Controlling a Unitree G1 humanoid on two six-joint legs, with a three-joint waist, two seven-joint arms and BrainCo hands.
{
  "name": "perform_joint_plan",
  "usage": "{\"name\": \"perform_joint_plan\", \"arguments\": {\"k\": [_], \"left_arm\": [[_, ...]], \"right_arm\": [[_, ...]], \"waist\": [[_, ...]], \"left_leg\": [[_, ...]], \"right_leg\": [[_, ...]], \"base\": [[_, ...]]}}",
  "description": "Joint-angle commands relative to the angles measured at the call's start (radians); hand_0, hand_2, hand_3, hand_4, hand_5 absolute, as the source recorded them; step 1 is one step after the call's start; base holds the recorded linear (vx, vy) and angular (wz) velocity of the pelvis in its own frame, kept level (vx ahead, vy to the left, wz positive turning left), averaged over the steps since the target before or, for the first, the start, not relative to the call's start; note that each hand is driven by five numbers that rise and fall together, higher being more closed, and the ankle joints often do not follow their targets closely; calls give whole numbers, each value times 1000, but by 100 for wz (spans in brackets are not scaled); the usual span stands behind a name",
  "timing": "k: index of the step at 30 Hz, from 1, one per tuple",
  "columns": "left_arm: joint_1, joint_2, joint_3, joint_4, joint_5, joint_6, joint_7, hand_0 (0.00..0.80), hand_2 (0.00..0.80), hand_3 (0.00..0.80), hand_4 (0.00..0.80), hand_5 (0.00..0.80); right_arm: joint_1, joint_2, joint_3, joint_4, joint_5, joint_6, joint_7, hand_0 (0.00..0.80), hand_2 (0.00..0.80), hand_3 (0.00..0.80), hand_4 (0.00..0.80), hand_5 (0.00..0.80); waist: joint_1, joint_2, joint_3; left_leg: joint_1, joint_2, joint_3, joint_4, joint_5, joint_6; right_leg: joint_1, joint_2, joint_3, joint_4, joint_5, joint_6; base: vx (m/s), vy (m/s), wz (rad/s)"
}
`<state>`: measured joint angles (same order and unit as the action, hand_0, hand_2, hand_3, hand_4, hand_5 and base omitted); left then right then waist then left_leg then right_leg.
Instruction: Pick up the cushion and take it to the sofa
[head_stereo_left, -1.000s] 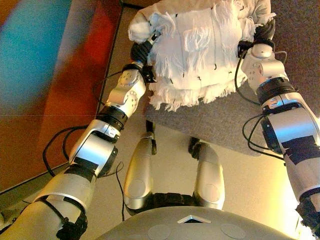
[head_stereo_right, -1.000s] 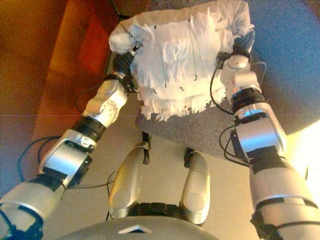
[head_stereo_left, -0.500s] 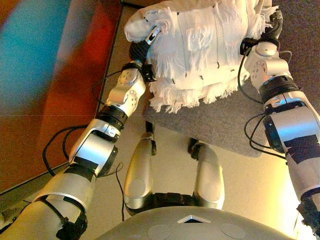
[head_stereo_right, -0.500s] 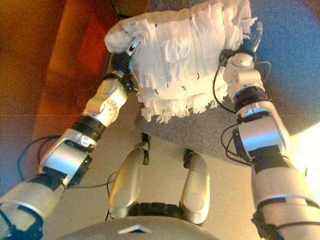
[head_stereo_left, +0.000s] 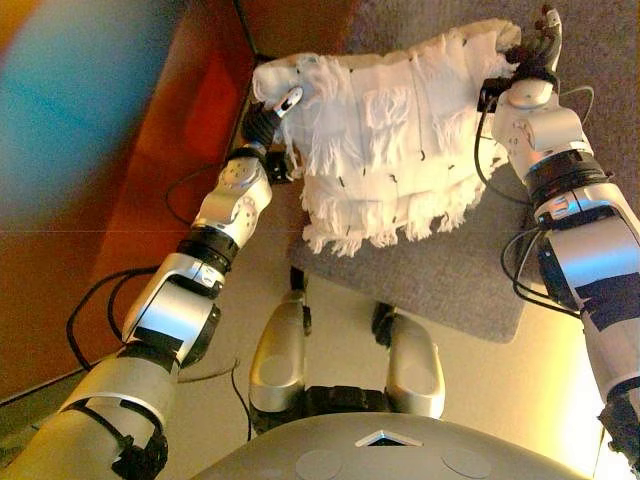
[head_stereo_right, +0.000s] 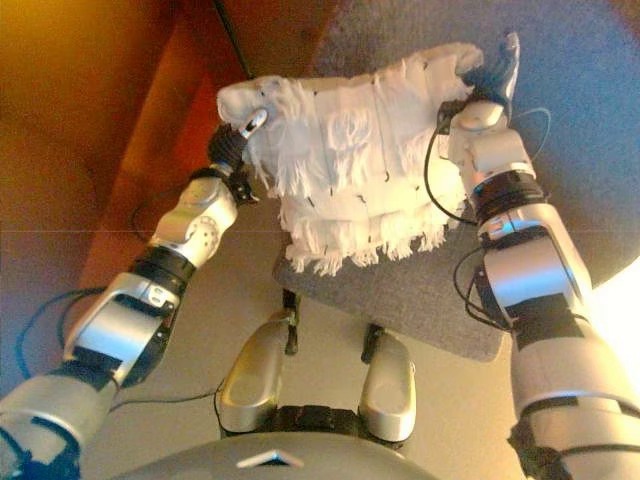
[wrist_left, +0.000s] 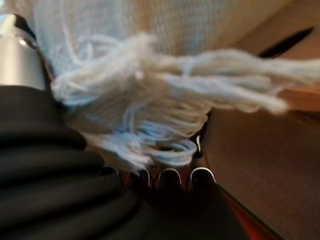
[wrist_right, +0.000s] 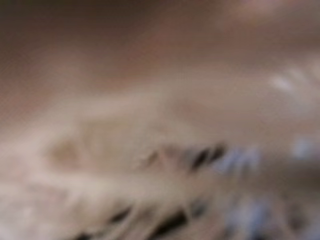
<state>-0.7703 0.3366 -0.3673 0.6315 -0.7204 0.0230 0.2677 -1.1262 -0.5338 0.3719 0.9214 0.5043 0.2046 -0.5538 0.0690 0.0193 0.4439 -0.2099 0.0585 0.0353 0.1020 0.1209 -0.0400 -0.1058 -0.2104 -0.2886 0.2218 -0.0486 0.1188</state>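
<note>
A white fringed cushion (head_stereo_left: 390, 150) hangs between my two hands above a grey seat (head_stereo_left: 440, 270). My left hand (head_stereo_left: 265, 120) grips its left edge, with the thumb on the front face and the fingers (wrist_left: 170, 177) under the fringe. My right hand (head_stereo_left: 530, 65) presses flat against the cushion's right edge with its fingers straight and pointing away from me. The right wrist view shows only blurred cushion fringe (wrist_right: 150, 150) very close. A smooth red-orange panel lies along my left side.
The seat's near edge and corner (head_stereo_left: 500, 325) end over pale floor (head_stereo_left: 510, 400) in front of me. A strip of floor (head_stereo_left: 225, 230) separates the seat from the red-orange surface on the left.
The background has shifted, so the camera moved. The cushion stays between both hands and now shows whole. The right hand's fingers have come out from behind the fringe and stand straight.
</note>
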Motion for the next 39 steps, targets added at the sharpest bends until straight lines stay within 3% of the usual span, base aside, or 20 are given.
{"name": "perform_joint_plan", "arguments": {"k": [1, 7, 15, 25, 35, 39], "left_arm": [[25, 49, 98, -120, 65, -88, -3, 0, 0, 0, 0, 0], [217, 77, 156, -230, 161, -58, 10, 0, 0, 0, 0, 0], [454, 99, 283, -367, 201, -66, -45, 0, 0, 0, 0, 0], [618, 98, 417, -455, 183, -105, -111, 0, 0, 0, 0, 0], [660, 79, 430, -493, 132, -88, -174, 0, 0, 0, 0, 0], [699, 76, 444, -532, 99, -81, -238, 0, 0, 0, 0, 0]], "right_arm": [[158, 28, 13, -95, -66, 14, -82, 0, 0, 0, 0, 0], [342, 51, -11, -294, -239, 151, -199, 0, 0, 0, 0, 0], [656, 79, -131, -499, -289, 56, -64, 0, 0, 0, 0, 0], [860, 89, -250, -713, -402, -15, 64, 0, 0, 0, 0, 0], [871, 92, -283, -740, -377, -45, 109, 0, 0, 0, 0, 0], [906, 89, -311, -791, -350, -67, 181, 0, 0, 0, 0, 0]], "waist": [[48, -35, -230], [47, -39, -296], [33, -37, -356], [7, -37, -387], [12, -45, -396], [8, -48, -398]], "left_leg": [[91, 18, 18, -2, -133, -63], [176, 20, 26, -12, -145, -54], [281, 24, 58, -62, -159, -39], [328, 20, 91, -95, -166, -27], [340, 11, 101, -106, -177, -15], [345, 10, 111, -112, -181, -11]], "right_leg": [[58, -56, 12, -81, 22, 69], [143, -43, 19, -115, 22, 59], [229, -21, 26, -183, 30, 52], [251, -6, 45, -208, 36, 48], [258, -6, 43, -221, 40, 52], [257, -6, 45, -227, 43, 54]], "base": [[141, 2, 15], [167, 17, 12], [113, 23, 6], [37, 12, -10], [6, -2, -3], [-20, 5, -3]]}}
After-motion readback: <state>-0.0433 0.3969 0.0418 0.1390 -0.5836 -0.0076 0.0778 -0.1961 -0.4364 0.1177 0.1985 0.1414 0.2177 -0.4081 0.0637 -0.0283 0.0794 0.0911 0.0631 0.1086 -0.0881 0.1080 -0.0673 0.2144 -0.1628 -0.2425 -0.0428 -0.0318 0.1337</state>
